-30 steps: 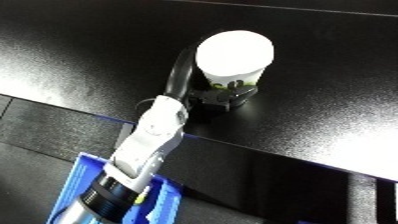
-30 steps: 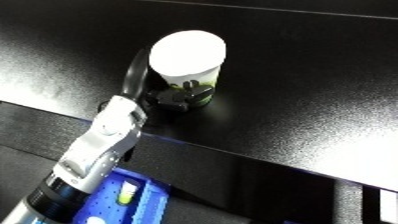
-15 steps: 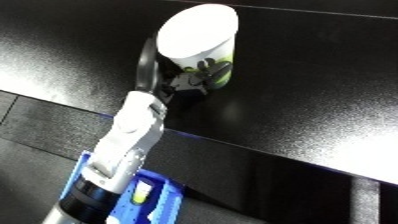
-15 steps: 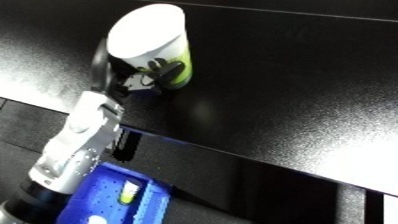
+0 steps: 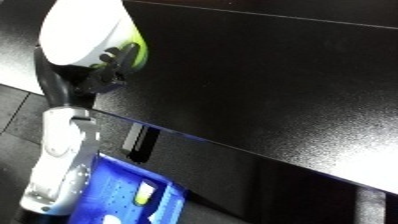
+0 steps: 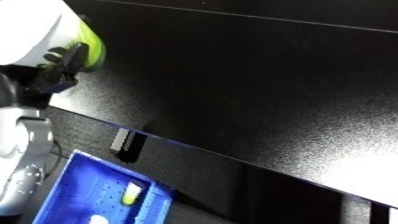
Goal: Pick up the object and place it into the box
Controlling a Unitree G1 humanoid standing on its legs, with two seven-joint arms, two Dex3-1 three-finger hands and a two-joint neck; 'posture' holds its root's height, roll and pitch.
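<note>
Table [image 5: 266,90]: black, glossy surface.
Left hand [image 5: 98,75]: fingers curled round white-and-lime cup [image 5: 89,32], lifted.
Bin [image 5: 111,192]: blue, below table edge.

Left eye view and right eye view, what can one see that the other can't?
Only the left eye view shows more of the white top of the cup and most of the long forearm below it.

Only the right eye view shows more of the blue bin, with its floor spreading wider.

Both show the black hand curled round the white and green cup, the black table, and small things lying in the bin. Which hand it is cannot be told for sure.
</note>
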